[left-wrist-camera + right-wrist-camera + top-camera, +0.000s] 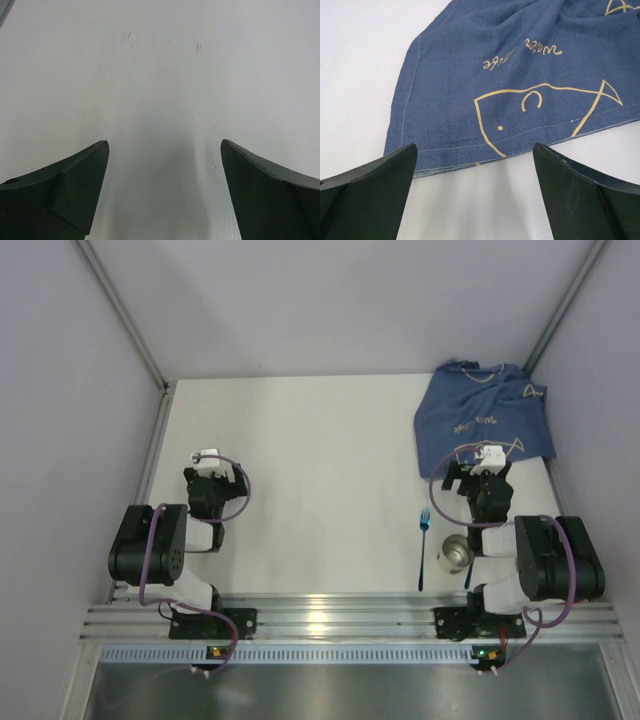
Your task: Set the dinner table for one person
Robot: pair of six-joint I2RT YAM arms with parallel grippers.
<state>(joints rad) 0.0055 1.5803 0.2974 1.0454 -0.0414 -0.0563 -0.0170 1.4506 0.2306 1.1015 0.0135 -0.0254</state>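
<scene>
Top external view: nothing is laid yet. The white desk (300, 470) spans the cell, its blue mat (485, 420) rumpled at the far right, with the fork (423, 545) and metal cup (455, 555) unplaced by the right arm. The left gripper (165, 150) and right gripper (475, 150) gape wide, empty.

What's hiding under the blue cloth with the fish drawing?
The blue cloth lies rumpled on the white table, which is bare along the cloth's near edge. Anything beneath is covered, so I can't tell if something hides there.
</scene>
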